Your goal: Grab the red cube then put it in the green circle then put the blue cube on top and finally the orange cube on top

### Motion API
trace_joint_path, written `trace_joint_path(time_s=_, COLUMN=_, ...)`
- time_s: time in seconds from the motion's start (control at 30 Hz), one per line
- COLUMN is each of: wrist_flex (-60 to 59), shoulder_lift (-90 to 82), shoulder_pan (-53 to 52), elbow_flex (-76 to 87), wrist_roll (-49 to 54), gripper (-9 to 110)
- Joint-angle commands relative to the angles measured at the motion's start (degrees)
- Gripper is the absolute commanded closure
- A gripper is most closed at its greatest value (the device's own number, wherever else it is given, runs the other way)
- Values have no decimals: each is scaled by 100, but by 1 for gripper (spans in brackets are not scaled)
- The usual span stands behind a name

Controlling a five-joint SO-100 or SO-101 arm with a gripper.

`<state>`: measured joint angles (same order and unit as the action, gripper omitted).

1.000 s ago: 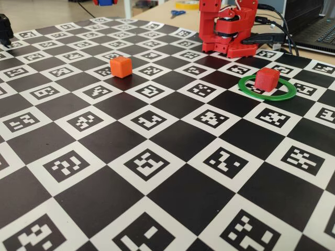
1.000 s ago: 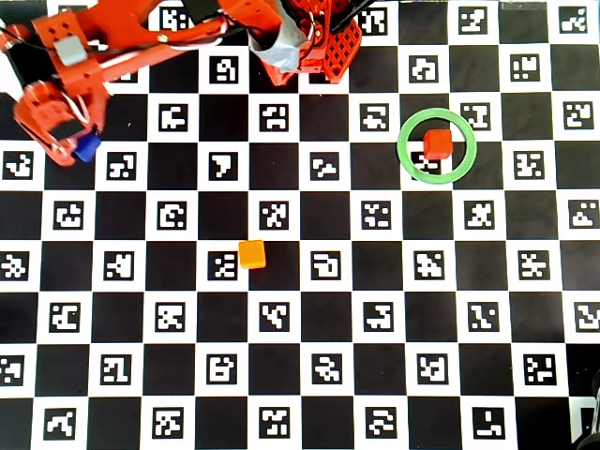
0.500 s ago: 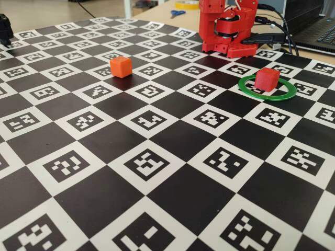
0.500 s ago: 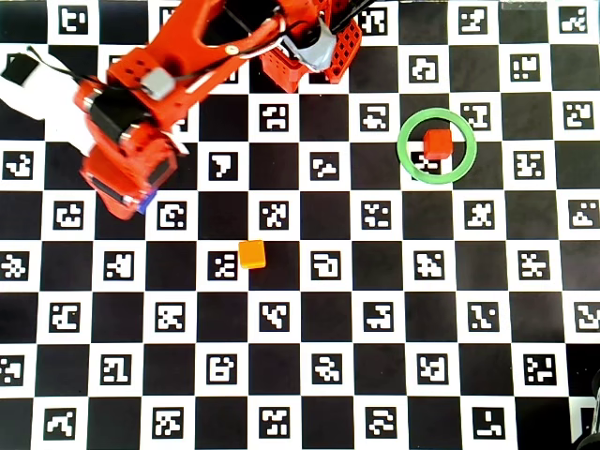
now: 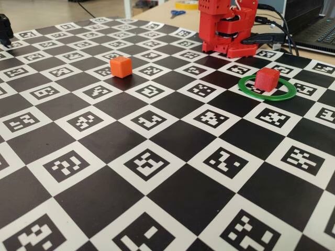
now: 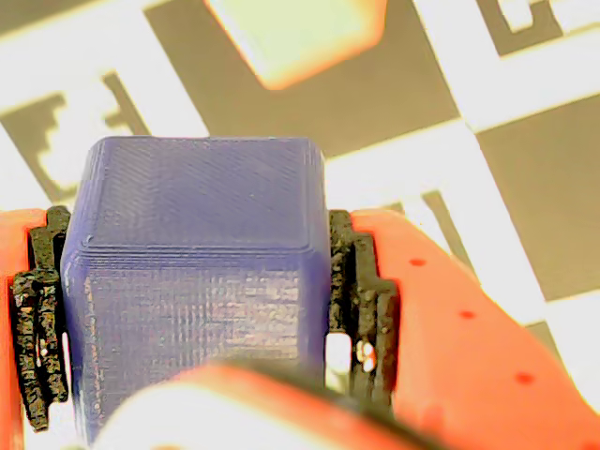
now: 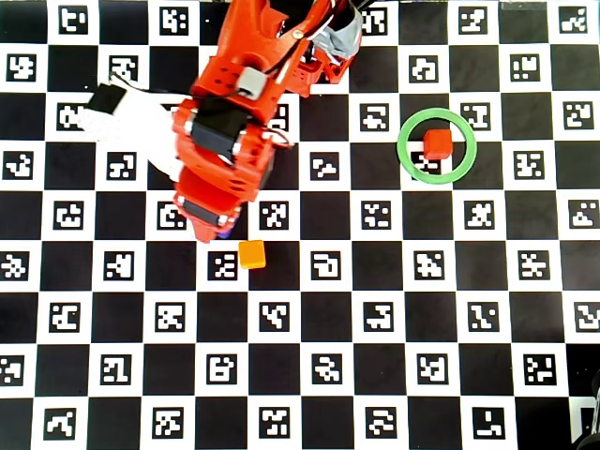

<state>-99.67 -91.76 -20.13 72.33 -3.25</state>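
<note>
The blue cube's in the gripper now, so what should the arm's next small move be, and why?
Probably swing right in the overhead view toward the green circle. The gripper is shut on the blue cube, the red cube already sits inside the ring, and the arm hangs near the orange cube.

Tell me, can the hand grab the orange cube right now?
Probably not yet. The hand is already shut on the blue cube, so it has no room, though the orange cube sits close by with nothing around it.
</note>
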Motion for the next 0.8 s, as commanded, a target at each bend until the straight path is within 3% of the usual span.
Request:
trace_joint_path(time_s=0.0, wrist_flex=-255, shoulder_lift=-606, shoulder_pan=448, elbow_flex=-18, wrist_roll=-193, gripper=99)
trace_joint_path(time_s=0.3, wrist_flex=-193, shoulder_lift=-642, shoulder_pan=1072, elbow_flex=220, wrist_roll=-1512, gripper=98)
trace_joint_path(time_s=0.77, wrist_flex=35, shoulder_lift=-1002, shoulder_pan=2276, elbow_flex=1046, wrist_roll=-2470, gripper=98)
